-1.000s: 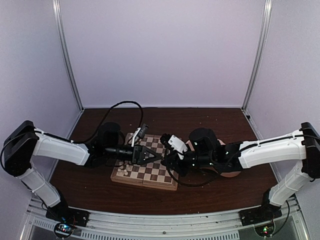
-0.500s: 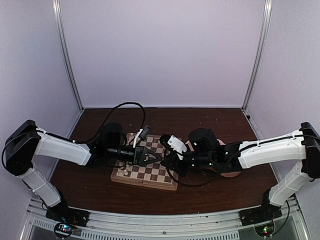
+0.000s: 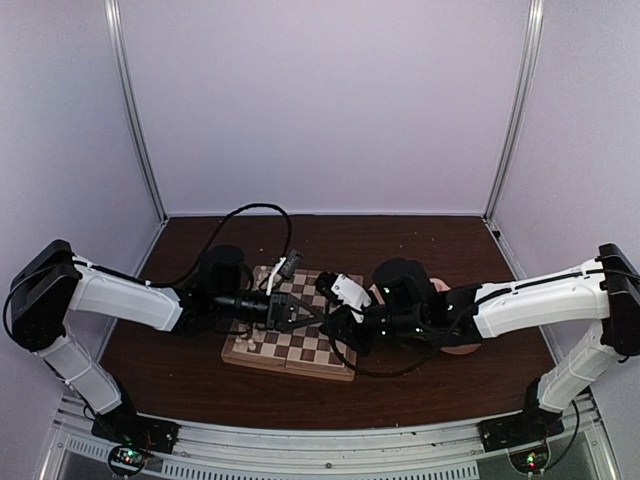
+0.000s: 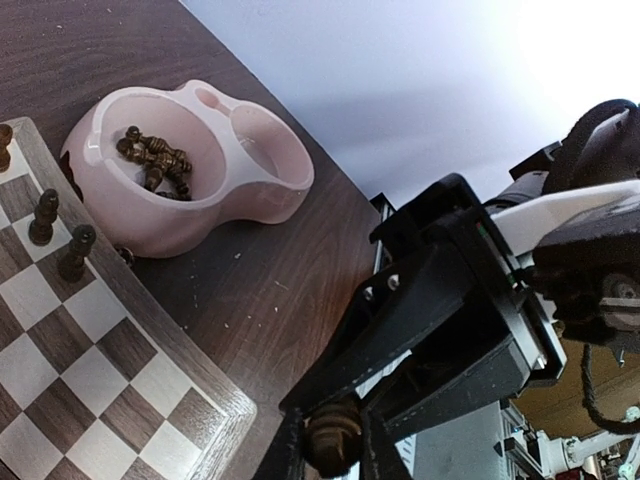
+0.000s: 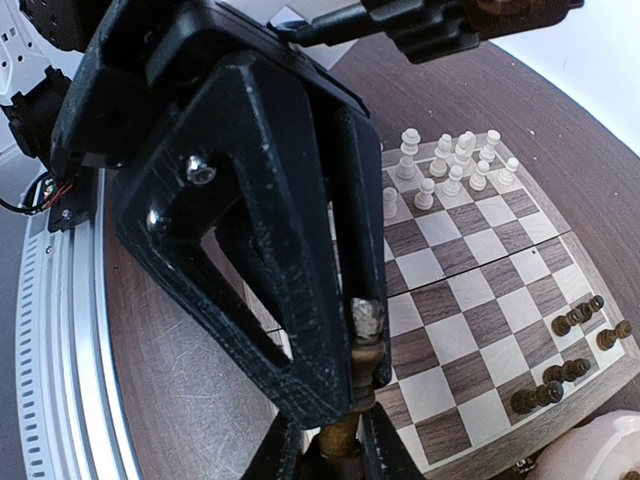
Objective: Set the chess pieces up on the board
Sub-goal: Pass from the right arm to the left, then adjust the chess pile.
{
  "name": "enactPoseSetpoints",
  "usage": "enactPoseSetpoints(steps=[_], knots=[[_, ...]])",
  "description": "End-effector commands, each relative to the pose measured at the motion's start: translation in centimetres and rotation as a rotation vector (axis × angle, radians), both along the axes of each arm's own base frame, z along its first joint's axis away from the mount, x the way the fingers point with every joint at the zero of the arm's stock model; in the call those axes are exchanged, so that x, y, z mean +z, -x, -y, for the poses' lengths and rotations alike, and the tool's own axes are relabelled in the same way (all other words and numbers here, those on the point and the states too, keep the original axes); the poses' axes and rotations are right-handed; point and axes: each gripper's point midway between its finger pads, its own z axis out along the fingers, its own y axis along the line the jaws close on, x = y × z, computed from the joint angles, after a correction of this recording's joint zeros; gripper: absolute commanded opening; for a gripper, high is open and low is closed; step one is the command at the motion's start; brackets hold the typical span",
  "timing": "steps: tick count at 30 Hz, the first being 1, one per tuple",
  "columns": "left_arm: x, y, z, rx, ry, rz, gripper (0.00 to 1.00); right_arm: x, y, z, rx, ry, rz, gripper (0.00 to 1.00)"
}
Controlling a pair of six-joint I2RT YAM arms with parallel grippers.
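Note:
Both grippers meet above the middle of the board (image 3: 290,347). My left gripper (image 4: 333,452) is shut on a dark brown chess piece (image 4: 333,438). My right gripper (image 5: 340,452) is shut on the same piece (image 5: 352,425), which stands between the two. In the top view the left gripper (image 3: 316,312) and the right gripper (image 3: 330,318) touch tip to tip. Several cream pieces (image 5: 450,165) stand at one end of the board (image 5: 470,290). Several dark pieces (image 5: 570,322) stand at the other end.
A pink double bowl (image 4: 250,175) holding several dark pieces (image 4: 155,160) sits on the dark table just beyond the board's rim (image 4: 170,345). The right arm (image 3: 500,305) covers most of the bowl in the top view. White walls enclose the table.
The right gripper has shifted a little left and down towards the left gripper. The two now overlap at the piece. The left arm has hardly moved.

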Motion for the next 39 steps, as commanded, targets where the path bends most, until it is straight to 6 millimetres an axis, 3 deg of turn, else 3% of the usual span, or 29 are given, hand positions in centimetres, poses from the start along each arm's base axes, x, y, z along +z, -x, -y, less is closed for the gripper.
enactPoseSetpoints(steps=[1, 4, 8, 10, 17, 24, 32, 39], knots=[[2.0, 0.1, 0.4, -0.024, 0.061, 0.073, 0.11, 0.7, -0.6, -0.5, -0.023, -0.004, 0.023, 0.20], [2.1, 0.0, 0.1, -0.006, 0.061, 0.089, 0.10, 0.9, -0.8, -0.2, -0.042, -0.012, 0.028, 0.31], [2.6, 0.0, -0.2, 0.008, 0.070, 0.107, 0.10, 1.6, -0.7, 0.2, -0.059, -0.048, 0.032, 0.56], [2.8, -0.1, -0.5, 0.018, 0.075, 0.115, 0.10, 2.0, -0.6, 0.4, -0.065, -0.068, 0.032, 0.61], [3.3, -1.0, -1.8, 0.074, 0.103, 0.129, 0.10, 3.6, 0.3, 0.4, -0.040, -0.155, 0.006, 0.61], [5.0, -0.5, -2.3, 0.069, 0.180, 0.154, 0.10, 4.7, 0.7, 0.6, -0.040, -0.218, -0.012, 0.55], [5.4, -0.4, -2.7, 0.084, 0.210, 0.151, 0.10, 5.0, 0.3, 1.0, -0.050, -0.265, -0.044, 0.48], [6.1, -0.3, -2.9, 0.079, 0.260, 0.151, 0.10, 5.8, 1.4, 0.6, 0.034, -0.326, -0.083, 0.47]])
